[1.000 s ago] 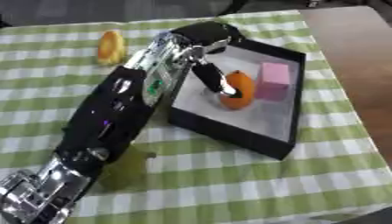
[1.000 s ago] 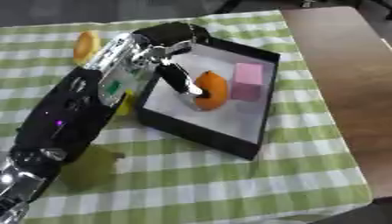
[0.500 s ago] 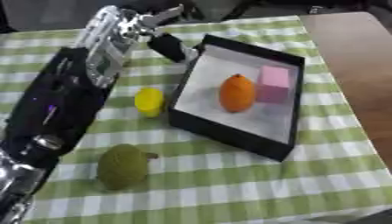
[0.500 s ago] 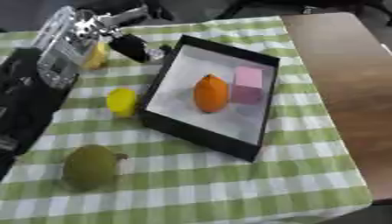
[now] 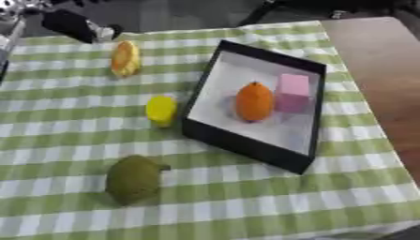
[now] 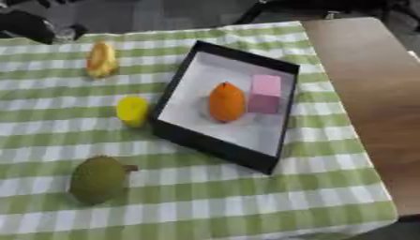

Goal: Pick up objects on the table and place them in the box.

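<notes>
Black box [image 5: 246, 143] with white floor sits askew on green-checked tabletop [image 5: 246, 206]. Inside: orange [image 5: 254, 101] upright, pink block [image 5: 292, 93] touching its right side. Outside, left of box: small yellow cylinder [image 5: 161, 110] just beside box wall; orange-yellow piece [image 5: 124, 58] farther back; green pear-like fruit [image 5: 134, 178] near front, well apart from box. Left hand [image 5: 70, 24] at top-left corner, above tabletop's far edge, holding nothing seen; blurred, cannot tell whether its fingers are open or curled. Right hand not seen in either view.
</notes>
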Robot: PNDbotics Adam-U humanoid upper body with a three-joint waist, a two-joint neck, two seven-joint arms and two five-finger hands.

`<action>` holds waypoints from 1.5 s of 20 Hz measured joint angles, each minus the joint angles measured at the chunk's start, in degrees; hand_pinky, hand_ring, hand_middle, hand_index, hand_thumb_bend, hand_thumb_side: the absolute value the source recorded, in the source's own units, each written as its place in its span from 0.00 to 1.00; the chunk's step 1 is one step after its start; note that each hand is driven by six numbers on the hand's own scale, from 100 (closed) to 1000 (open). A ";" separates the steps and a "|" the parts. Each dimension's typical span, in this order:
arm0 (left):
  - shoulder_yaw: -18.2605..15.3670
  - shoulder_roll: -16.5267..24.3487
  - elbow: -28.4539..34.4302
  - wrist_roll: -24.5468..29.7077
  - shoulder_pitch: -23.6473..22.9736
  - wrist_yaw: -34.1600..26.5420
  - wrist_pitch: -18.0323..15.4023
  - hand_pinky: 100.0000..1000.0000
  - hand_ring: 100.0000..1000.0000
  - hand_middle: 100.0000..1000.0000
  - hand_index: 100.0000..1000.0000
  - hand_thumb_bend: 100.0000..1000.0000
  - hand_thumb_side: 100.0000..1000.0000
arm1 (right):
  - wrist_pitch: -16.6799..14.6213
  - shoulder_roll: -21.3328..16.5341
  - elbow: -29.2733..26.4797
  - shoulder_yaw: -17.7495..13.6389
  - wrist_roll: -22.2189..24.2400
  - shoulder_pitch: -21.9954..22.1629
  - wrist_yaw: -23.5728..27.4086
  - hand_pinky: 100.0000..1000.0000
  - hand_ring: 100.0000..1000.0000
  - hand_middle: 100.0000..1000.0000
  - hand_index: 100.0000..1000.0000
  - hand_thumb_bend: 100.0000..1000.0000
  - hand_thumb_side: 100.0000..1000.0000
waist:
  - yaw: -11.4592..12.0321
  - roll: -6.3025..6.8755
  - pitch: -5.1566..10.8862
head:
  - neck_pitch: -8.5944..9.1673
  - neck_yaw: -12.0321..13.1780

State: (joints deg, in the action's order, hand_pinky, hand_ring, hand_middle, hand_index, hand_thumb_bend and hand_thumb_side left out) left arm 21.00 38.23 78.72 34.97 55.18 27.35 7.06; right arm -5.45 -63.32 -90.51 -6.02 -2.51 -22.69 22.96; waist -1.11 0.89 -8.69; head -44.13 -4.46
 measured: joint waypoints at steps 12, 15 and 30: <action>8.17 16.38 31.57 -8.78 -15.30 -23.12 21.62 0.79 0.81 0.74 0.83 0.26 0.63 | -0.13 -0.82 0.21 -0.03 -0.27 0.32 -0.58 0.86 0.87 0.75 0.82 0.00 0.42 | 1.62 0.35 0.11 | -0.09 -0.60; 8.93 17.63 34.31 -9.98 -16.79 -25.51 24.65 0.79 0.81 0.74 0.82 0.26 0.65 | -0.15 -0.83 0.21 -0.10 -0.40 0.51 -0.65 0.86 0.87 0.75 0.82 0.00 0.42 | 2.10 0.35 0.11 | -0.09 -0.14; 12.30 15.15 35.05 -7.68 -18.35 -26.46 28.74 0.83 0.83 0.77 0.85 0.36 0.50 | -0.50 -0.82 -0.15 -0.71 -1.12 2.58 -2.18 0.86 0.87 0.74 0.82 0.00 0.43 | 2.35 0.32 -0.39 | -0.10 0.92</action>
State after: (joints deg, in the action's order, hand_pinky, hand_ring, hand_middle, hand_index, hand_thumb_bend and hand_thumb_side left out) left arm 33.30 53.38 113.77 27.29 36.83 0.88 35.80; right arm -5.94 -64.13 -90.67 -6.73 -3.63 -20.10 20.78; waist 1.24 1.22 -9.08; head -44.23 -3.55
